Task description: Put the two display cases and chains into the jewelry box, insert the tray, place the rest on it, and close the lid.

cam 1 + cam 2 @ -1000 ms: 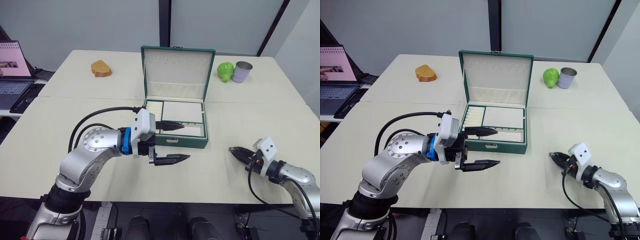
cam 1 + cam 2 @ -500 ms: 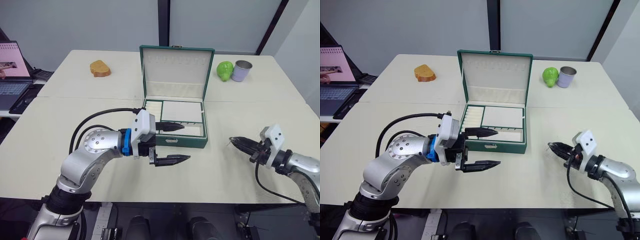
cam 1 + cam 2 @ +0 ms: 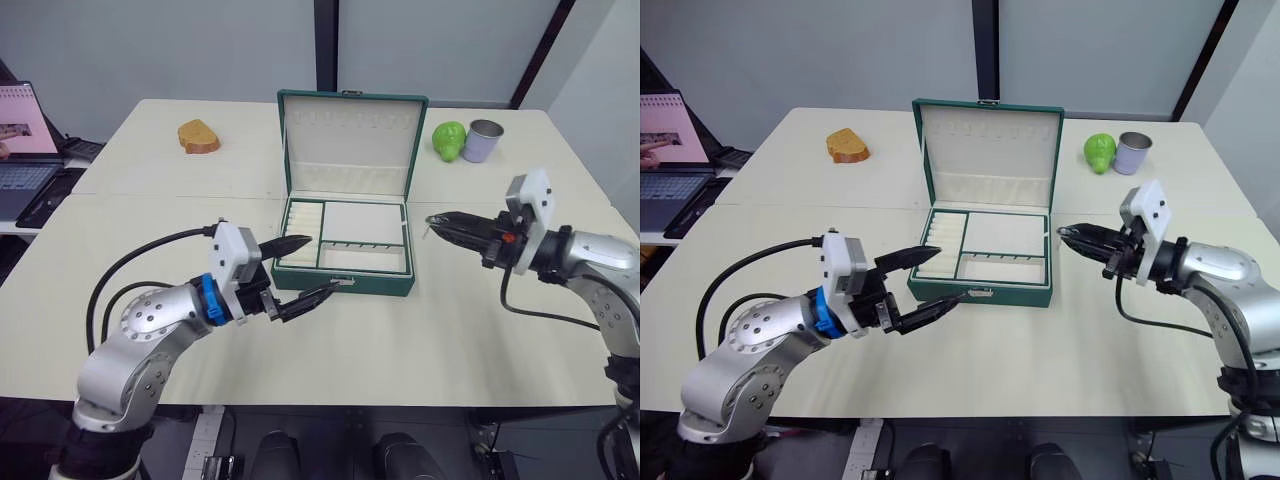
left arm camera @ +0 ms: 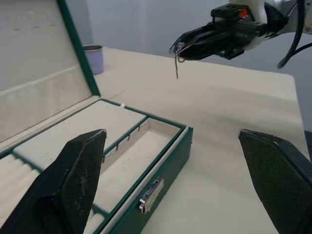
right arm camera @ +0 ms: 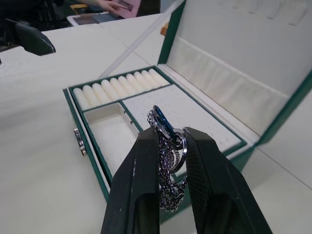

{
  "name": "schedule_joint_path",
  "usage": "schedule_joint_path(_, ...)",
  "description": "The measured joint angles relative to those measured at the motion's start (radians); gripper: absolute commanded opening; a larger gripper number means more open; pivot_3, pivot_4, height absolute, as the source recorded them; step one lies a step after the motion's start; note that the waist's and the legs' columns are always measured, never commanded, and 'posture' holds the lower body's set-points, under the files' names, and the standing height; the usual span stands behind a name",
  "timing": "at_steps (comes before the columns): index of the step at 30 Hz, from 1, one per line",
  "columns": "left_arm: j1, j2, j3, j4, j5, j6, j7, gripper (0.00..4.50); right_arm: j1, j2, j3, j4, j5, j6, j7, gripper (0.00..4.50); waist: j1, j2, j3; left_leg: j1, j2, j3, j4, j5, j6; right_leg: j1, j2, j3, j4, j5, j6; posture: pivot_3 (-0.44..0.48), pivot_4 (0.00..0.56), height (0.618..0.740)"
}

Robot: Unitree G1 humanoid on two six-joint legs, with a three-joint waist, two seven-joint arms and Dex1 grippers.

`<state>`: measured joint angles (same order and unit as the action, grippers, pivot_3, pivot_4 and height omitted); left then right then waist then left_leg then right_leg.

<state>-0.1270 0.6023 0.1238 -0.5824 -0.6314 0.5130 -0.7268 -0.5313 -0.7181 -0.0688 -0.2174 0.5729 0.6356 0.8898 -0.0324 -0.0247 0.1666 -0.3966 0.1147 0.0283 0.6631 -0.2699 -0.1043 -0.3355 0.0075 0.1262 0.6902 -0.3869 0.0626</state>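
Pale cream rectangular table, seam running across its middle. Directly on it: open dark green jewelry box with cream lining, central; brown bread-like piece at far left; green pear-shaped fruit beside a grey metal can at far right.

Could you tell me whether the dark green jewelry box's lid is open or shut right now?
Open: the dark green hinged lid stands upright behind the box, showing its cream lining.
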Motion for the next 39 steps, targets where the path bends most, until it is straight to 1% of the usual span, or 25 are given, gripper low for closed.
schedule_joint_path(3, 0.086, -0.017, 0.071, -0.06, -0.026, 0.011, 0.069, 4.5, -0.093, 0.058, 0.082, 0.078, -0.028, -0.018, 0.034, 0.47, -0.001, 0.0, 0.0, 0.0, 0.0, 0.0, 0.0, 0.0, 0.0, 0.0, 0.0, 0.0, 0.0, 0.0, 0.0, 0.0, 0.15, 0.74)
schedule_joint_path(6, 0.166, -0.028, 0.129, -0.126, -0.064, 0.027, 0.124, 4.5, -0.157, 0.109, 0.155, 0.168, -0.08, -0.061, 0.072, 0.47, -0.002, 0.0, 0.0, 0.0, 0.0, 0.0, 0.0, 0.0, 0.0, -0.001, 0.0, 0.0, 0.0, 0.0, 0.0, 0.0, 0.15, 0.74)
schedule_joint_path(9, 0.226, -0.028, 0.16, -0.172, -0.078, 0.029, 0.154, 4.5, -0.202, 0.156, 0.205, 0.258, -0.126, -0.11, 0.095, 0.47, 0.001, 0.0, 0.0, 0.0, 0.0, 0.0, 0.0, 0.0, 0.0, -0.001, -0.001, -0.001, 0.0, 0.0, 0.0, 0.0, 0.15, 0.74)
schedule_joint_path(15, 0.285, -0.036, 0.179, -0.224, -0.094, 0.028, 0.214, 4.5, -0.226, 0.217, 0.256, 0.393, -0.203, -0.196, 0.148, 0.47, -0.003, 0.0, 0.0, 0.0, 0.0, 0.0, 0.0, 0.0, 0.0, -0.001, -0.001, 0.0, 0.0, 0.0, 0.0, 0.0, 0.15, 0.74)
schedule_joint_path(21, 0.301, -0.039, 0.179, -0.246, -0.095, 0.027, 0.246, 4.5, -0.228, 0.239, 0.277, 0.432, -0.242, -0.23, 0.188, 0.47, -0.004, 0.0, 0.0, 0.0, 0.0, 0.0, -0.001, 0.0, 0.0, -0.001, -0.001, 0.0, 0.001, 0.0, 0.0, 0.0, 0.15, 0.74)
schedule_joint_path(23, 0.301, -0.039, 0.178, -0.246, -0.095, 0.027, 0.254, 4.5, -0.228, 0.241, 0.279, 0.436, -0.25, -0.234, 0.197, 1.2, -0.004, 0.0, 0.0, 0.0, 0.0, 0.0, -0.001, 0.0, 0.0, -0.001, -0.001, -0.001, 0.001, 0.0, 0.0, 0.0, 0.15, 0.74)
schedule_joint_path(25, 0.301, -0.039, 0.177, -0.246, -0.095, 0.026, 0.256, 4.5, -0.228, 0.241, 0.281, 0.436, -0.258, -0.232, 0.204, 1.6, -0.004, 0.001, 0.0, 0.0, 0.0, 0.0, -0.001, 0.0, 0.0, -0.001, -0.001, 0.0, 0.001, 0.0, 0.0, 0.0, 0.15, 0.74)
schedule_joint_path(27, 0.3, -0.038, 0.175, -0.246, -0.095, 0.026, 0.255, 4.5, -0.228, 0.24, 0.283, 0.434, -0.258, -0.221, 0.215, 2.11, -0.004, 0.001, 0.0, 0.0, 0.0, 0.0, -0.001, 0.0, 0.0, -0.001, -0.001, 0.0, 0.001, 0.0, 0.0, 0.0, 0.15, 0.74)
schedule_joint_path(32, 0.294, -0.032, 0.174, -0.243, -0.099, 0.026, 0.245, 4.5, -0.227, 0.24, 0.282, 0.415, -0.257, -0.203, 0.221, 3.49, -0.004, 0.001, 0.0, 0.0, 0.0, 0.0, -0.001, 0.0, 0.0, -0.001, -0.001, 0.0, 0.001, 0.0, 0.0, 0.0, 0.15, 0.74)
schedule_joint_path(34, 0.285, -0.024, 0.174, -0.239, -0.103, 0.026, 0.235, 4.5, -0.224, 0.24, 0.274, 0.412, -0.254, -0.194, 0.218, 4.19, -0.003, 0.001, 0.0, 0.0, 0.0, 0.0, -0.001, 0.0, 0.0, -0.001, -0.001, -0.001, 0.0, 0.0, 0.0, 0.0, 0.15, 0.74)
schedule_joint_path(35, 0.279, -0.02, 0.174, -0.233, -0.107, 0.027, 0.233, 4.5, -0.221, 0.239, 0.267, 0.407, -0.252, -0.19, 0.218, 4.47, -0.003, 0.001, 0.0, 0.0, 0.0, 0.0, -0.001, 0.0, 0.0, -0.001, -0.001, 0.0, 0.0, 0.0, 0.0, 0.0, 0.15, 0.74)
schedule_joint_path(39, 0.262, -0.002, 0.174, -0.198, -0.118, 0.029, 0.215, 4.5, -0.19, 0.211, 0.205, 0.369, -0.223, -0.171, 0.211, 4.47, -0.001, 0.001, 0.0, 0.0, 0.0, 0.001, -0.001, 0.0, 0.0, -0.001, -0.001, 0.0, 0.0, 0.0, 0.0, 0.0, 0.15, 0.74)
